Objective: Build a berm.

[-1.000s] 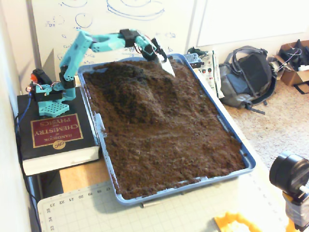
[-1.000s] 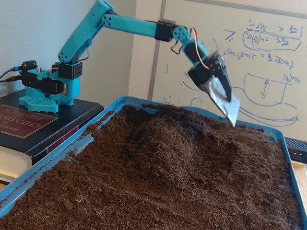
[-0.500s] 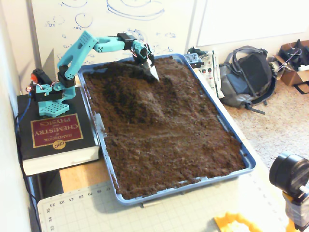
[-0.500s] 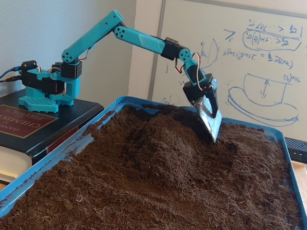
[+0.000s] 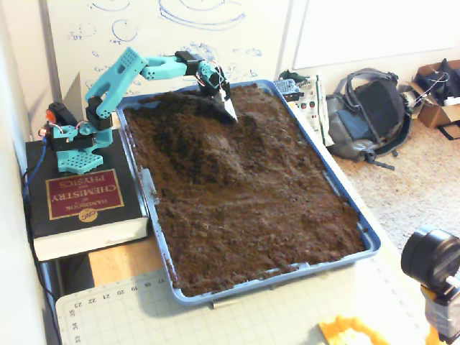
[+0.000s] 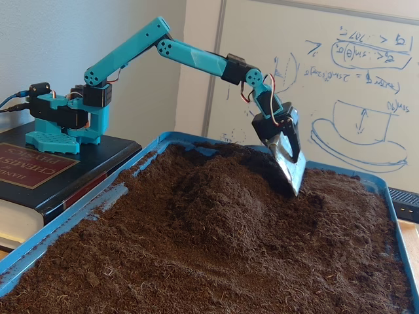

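Observation:
A blue tray (image 5: 369, 238) (image 6: 78, 205) is filled with dark brown crumbly soil. The berm (image 5: 192, 135) (image 6: 219, 196) is a rounded mound in the tray's far half, near the arm. My teal arm reaches out over it. The gripper (image 5: 227, 109) (image 6: 293, 175) carries a shiny metal blade (image 6: 289, 157) that points down. The blade's tip touches the soil at the berm's far right flank in a fixed view, just behind the mound's top. The jaws are hidden behind the blade, so their state does not show.
The arm's base (image 5: 72, 140) stands on a thick black book (image 5: 79, 198) left of the tray. A whiteboard (image 6: 353, 78) is behind. A backpack (image 5: 366, 115) lies right of the table, and a black camera (image 5: 431, 259) sits at the near right corner.
The gripper came down and leftward from above the tray's far edge until the blade's tip met the soil by the berm. In the last half second it barely moved.

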`<action>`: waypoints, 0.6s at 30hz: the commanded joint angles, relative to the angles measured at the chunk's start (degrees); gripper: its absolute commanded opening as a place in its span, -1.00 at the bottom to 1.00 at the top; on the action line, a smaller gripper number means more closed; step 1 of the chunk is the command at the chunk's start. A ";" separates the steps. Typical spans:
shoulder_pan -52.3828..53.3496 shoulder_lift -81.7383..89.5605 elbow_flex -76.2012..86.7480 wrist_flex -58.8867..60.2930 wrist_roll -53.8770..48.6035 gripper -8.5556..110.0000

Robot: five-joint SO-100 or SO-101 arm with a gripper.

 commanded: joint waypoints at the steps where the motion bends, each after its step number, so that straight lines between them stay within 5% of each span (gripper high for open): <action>1: 1.67 2.64 -6.15 -1.32 -0.62 -0.86; 18: 4.13 -7.29 -8.88 -14.59 -2.99 -0.86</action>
